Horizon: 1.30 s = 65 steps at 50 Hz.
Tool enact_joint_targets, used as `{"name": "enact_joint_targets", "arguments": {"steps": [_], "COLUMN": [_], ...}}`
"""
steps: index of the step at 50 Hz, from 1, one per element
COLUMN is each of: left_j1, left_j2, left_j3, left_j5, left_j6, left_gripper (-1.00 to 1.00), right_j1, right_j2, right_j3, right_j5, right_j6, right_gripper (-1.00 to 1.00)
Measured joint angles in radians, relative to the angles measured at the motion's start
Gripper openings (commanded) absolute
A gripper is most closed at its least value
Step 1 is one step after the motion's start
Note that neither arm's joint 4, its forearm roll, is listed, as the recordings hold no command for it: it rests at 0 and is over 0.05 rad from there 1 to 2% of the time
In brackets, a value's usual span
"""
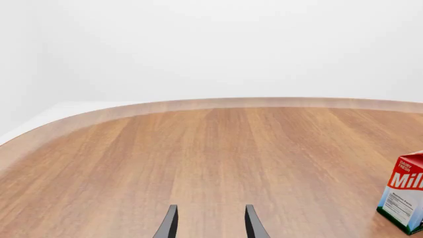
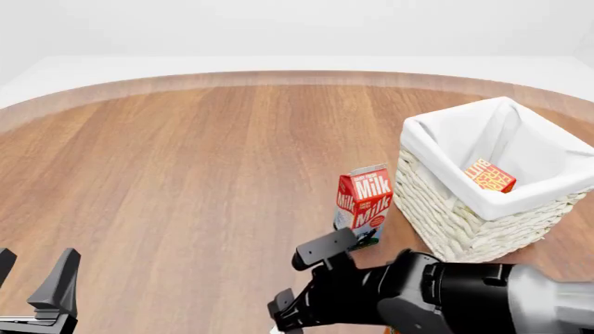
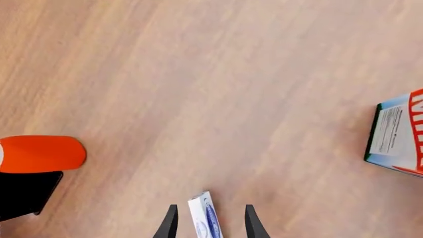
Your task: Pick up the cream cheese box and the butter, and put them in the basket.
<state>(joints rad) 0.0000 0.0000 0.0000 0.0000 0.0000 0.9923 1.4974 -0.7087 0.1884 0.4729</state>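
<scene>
The cream cheese box (image 3: 202, 219), white with blue print, lies on the wood between the fingers of my right gripper (image 3: 210, 208), which is open with a gap on each side of the box. In the front view the right arm (image 2: 418, 292) hides that gripper and the box at the bottom edge. The butter (image 2: 489, 175), red with orange-yellow panels, lies inside the basket (image 2: 446, 209) at the right, against the white liner. My left gripper (image 2: 37, 270) is open and empty at the near left corner, seen also over bare wood in its own view as the left gripper (image 1: 211, 208).
A red-and-white milk carton (image 2: 364, 202) stands upright just left of the basket and just beyond the right arm; this milk carton (image 3: 396, 139) is also at the right wrist view's edge. An orange rounded piece (image 3: 39, 153) above a black part shows at that view's other edge.
</scene>
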Motion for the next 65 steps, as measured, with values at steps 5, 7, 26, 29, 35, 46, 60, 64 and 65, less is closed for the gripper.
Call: {"name": "enact_joint_targets", "arguments": {"steps": [5,7,26,29,35,46,60,64,65], "left_j1": [0.0,0.0,0.0,0.0,0.0,0.0,0.0,0.0,0.0], "left_j2": [0.0,0.0,0.0,0.0,0.0,0.0,0.0,0.0,0.0], "left_j3": [0.0,0.0,0.0,0.0,0.0,0.0,0.0,0.0,0.0], "left_j5": [0.0,0.0,0.0,0.0,0.0,0.0,0.0,0.0,0.0], "left_j6": [0.0,0.0,0.0,0.0,0.0,0.0,0.0,0.0,0.0], "left_gripper": [1.0,1.0,1.0,1.0,1.0,1.0,1.0,1.0,1.0], "right_j1": [0.005,0.008,0.027,0.032,0.041,0.05,0.052,0.056,0.057], "right_j2": [0.014,0.02,0.069,0.078,0.091,0.111,0.14,0.153,0.156], "right_j3": [0.004,0.006,0.03,0.034,0.038,0.045,0.044,0.042,0.042], "right_j5": [-0.013,-0.019,-0.072,-0.08,-0.09,-0.106,-0.116,-0.12,-0.122], "right_j6": [0.007,0.01,0.043,0.049,0.059,0.07,0.07,0.072,0.073], "right_gripper": [1.0,1.0,1.0,1.0,1.0,1.0,1.0,1.0,1.0]}}
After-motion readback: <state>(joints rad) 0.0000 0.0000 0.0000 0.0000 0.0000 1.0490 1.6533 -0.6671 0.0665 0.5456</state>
